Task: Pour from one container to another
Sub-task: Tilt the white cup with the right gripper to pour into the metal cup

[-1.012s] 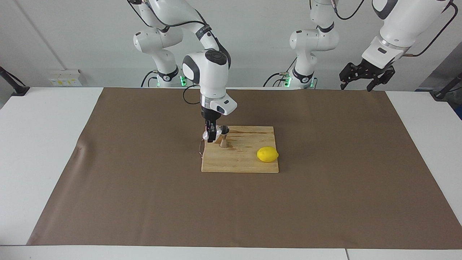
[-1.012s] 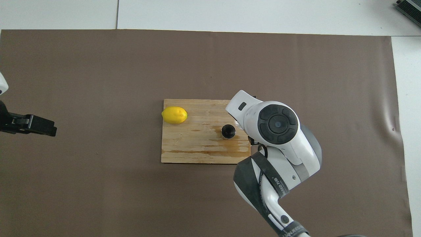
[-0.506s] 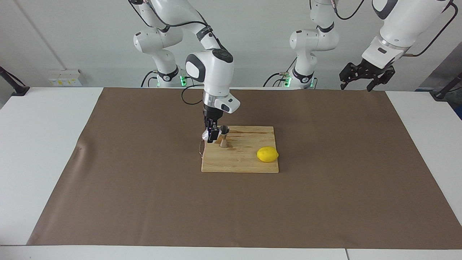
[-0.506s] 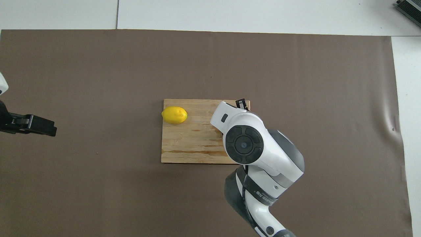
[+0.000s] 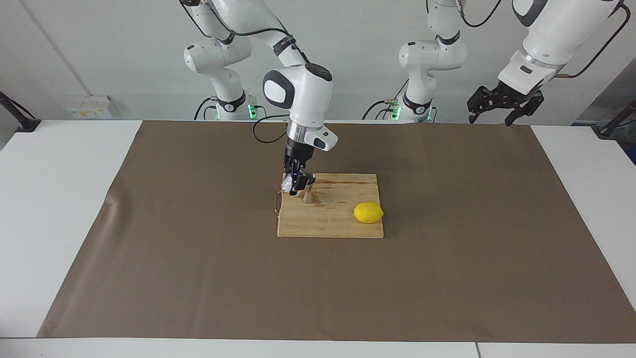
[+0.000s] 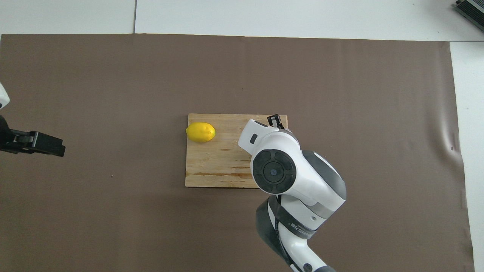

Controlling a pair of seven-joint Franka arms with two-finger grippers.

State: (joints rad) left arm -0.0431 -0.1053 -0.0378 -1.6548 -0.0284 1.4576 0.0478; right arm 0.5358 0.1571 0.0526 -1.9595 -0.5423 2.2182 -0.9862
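Two vessels, one gap to close: the glass is held just beside the jigger's mouth.

The tumbler (image 5: 286,186) is clamped in the right gripper (image 5: 294,185) jaws over the cutting board (image 5: 343,223) corner at the right arm's end, tilted toward the upright jigger (image 5: 308,191), which stands just beside it toward the lemon (image 5: 368,213). The left gripper (image 5: 502,105) is parked high, jaws wide, at its own table end.

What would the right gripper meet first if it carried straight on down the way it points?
The right gripper, shut on the glass, points steeply down. It would likely press the glass onto the board beside the jigger; how high it hangs above the board is unclear.
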